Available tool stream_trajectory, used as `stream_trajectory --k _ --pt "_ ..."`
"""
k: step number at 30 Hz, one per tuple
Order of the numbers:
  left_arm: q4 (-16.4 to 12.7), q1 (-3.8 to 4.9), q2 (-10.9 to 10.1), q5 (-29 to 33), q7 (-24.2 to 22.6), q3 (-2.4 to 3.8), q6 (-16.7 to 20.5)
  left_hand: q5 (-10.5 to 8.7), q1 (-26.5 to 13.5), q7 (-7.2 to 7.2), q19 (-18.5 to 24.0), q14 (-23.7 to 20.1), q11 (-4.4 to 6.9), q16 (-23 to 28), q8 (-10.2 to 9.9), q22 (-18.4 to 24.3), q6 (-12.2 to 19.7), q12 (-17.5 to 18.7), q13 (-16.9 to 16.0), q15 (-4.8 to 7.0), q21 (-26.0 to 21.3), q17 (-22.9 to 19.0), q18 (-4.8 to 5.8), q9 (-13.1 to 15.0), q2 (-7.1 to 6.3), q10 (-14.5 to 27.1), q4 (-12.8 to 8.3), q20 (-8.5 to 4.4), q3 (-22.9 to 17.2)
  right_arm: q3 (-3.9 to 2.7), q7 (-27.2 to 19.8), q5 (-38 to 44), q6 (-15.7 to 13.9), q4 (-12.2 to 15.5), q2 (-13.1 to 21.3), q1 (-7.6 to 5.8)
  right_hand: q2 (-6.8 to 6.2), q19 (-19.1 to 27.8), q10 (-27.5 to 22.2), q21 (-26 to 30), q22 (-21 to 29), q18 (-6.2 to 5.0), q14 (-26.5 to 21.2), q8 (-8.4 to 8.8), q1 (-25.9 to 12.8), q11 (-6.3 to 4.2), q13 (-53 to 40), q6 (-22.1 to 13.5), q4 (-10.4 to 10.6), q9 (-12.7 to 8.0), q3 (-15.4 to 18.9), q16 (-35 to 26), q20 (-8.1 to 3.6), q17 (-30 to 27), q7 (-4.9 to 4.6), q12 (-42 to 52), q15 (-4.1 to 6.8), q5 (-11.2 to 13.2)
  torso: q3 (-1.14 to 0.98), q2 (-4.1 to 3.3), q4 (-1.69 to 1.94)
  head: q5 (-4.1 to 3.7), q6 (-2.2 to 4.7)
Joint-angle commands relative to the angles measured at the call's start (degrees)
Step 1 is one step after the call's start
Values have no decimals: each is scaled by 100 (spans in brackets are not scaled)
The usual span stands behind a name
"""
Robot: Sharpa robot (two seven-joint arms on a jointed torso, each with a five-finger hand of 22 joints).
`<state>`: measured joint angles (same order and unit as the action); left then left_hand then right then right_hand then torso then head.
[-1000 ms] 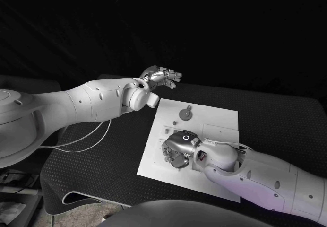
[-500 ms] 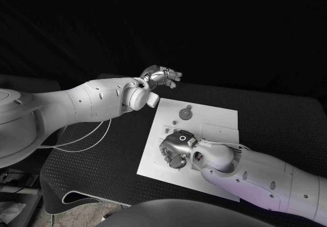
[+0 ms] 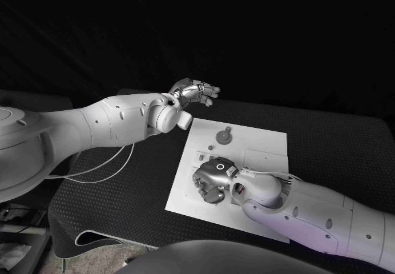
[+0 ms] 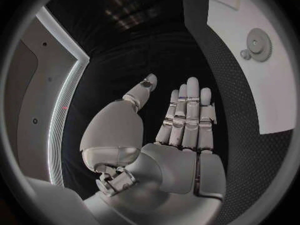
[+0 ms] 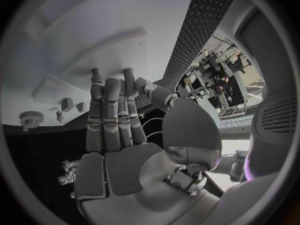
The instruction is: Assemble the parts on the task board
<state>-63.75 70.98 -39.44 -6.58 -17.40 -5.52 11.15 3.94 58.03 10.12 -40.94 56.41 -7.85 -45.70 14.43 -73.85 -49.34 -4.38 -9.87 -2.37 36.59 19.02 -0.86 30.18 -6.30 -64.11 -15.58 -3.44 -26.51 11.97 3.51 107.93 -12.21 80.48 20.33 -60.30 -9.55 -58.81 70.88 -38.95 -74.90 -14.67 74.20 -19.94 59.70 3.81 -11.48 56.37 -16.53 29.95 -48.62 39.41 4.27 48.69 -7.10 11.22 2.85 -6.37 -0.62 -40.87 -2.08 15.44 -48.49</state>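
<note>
Hovering low over the near-left part of the flat white task board (image 3: pixel 247 142), the silver right hand (image 3: pixel 216 181) has its fingers bent towards the thumb and together in the right wrist view, what looks like a grey peg between them and the thumb, not yet clearly released. Whether the palm touches the board, cannot tell. Small grey pegs (image 5: pixel 72 105) stand on the board just past its fingertips, and a round grey toothed gear (image 3: pixel 225 137) sits further up the board, apart from the hand. Silver left hand (image 3: pixel 196 91) hangs off the board's far-left corner over the black textured table (image 3: pixel 329 137), fingers straight, released, holding nothing. Risk, as I judge it: the right hand hides the parts beneath it in the head view, so a blind close could knock a peg over or skid the board.
</note>
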Motion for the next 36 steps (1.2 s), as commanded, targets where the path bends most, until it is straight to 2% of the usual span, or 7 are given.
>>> stream_trajectory --k 1,10,23,25,27,31,36 --pt "-5 9 8 28 -41 5 -68 -1 -9 -3 3 27 -38 25 39 -9 15 -31 7 -25 -27 7 -81 -7 21 -20 26 40 9 35 -45 -134 32 -36 37 42 -223 57 -189 -39 -125 -33 9 110 -161 65 43 -180 -20 -45 330 30 -23 -5 -77 -99 -96 -227 -3 1 -4 6 0" --pt "-10 9 -11 28 -39 5 -76 -2 -10 -2 2 27 -38 27 38 -11 19 -30 9 -26 -28 10 -81 -8 19 -18 27 40 10 35 -137 -282 -304 -29 93 38 -488 196 -847 -28 -91 -33 -125 460 -216 265 254 -800 -6 -217 1217 58 14 -17 -357 -276 -279 -506 -10 -2 -6 -6 2" --pt "-8 9 -35 28 -44 5 -72 1 -10 0 2 27 -38 32 36 -15 25 -31 12 -26 -33 16 -81 -10 18 -17 29 39 9 16 -380 -856 -1004 305 468 -80 -547 221 -1011 -5 -72 -33 -172 475 -175 298 314 -881 2 -257 1451 82 29 -34 -391 -160 -310 -637 -11 -2 -2 -33 32" --pt "-1 9 -40 28 -47 5 -70 1 -9 0 2 27 -38 33 36 -15 25 -31 13 -26 -34 17 -82 -10 18 -18 29 39 8 -45 -473 -1198 -1093 425 616 -141 -509 200 -973 -12 -70 -33 -152 439 -134 279 310 -823 8 -252 1432 98 25 -37 -368 -92 -292 -609 -13 0 -5 -41 44" --pt "-3 9 -59 28 -48 5 -69 1 -9 0 1 27 -38 33 36 -15 25 -31 13 -26 -34 17 -82 -10 19 -18 30 39 8 -183 -573 -1749 -1015 517 773 -200 -468 180 -924 -17 -67 -33 -131 402 -88 258 304 -759 11 -248 1393 112 18 -43 -342 -21 -273 -531 -14 3 -8 -67 82" --pt "19 9 -87 28 -63 4 -60 2 -6 0 0 29 -34 35 39 -18 23 -38 12 -25 -36 22 -82 -10 18 -29 29 39 7 -424 -699 -2806 -746 651 1155 -358 -309 203 -791 8 -56 -33 -153 337 -82 213 291 -631 18 -250 1314 97 27 -74 -289 143 -234 -405 -14 5 -23 -157 261" --pt "74 8 -93 28 -72 4 -60 0 -4 -2 -4 34 -9 45 46 -30 20 -76 3 -20 -46 41 -80 -11 18 -96 34 37 6 -545 -694 -3819 -377 677 1603 -573 -176 219 -503 9 -66 -33 -151 302 -171 119 223 -547 1 -266 1381 104 44 -94 -266 398 -151 -346 -29 14 -39 -236 352"
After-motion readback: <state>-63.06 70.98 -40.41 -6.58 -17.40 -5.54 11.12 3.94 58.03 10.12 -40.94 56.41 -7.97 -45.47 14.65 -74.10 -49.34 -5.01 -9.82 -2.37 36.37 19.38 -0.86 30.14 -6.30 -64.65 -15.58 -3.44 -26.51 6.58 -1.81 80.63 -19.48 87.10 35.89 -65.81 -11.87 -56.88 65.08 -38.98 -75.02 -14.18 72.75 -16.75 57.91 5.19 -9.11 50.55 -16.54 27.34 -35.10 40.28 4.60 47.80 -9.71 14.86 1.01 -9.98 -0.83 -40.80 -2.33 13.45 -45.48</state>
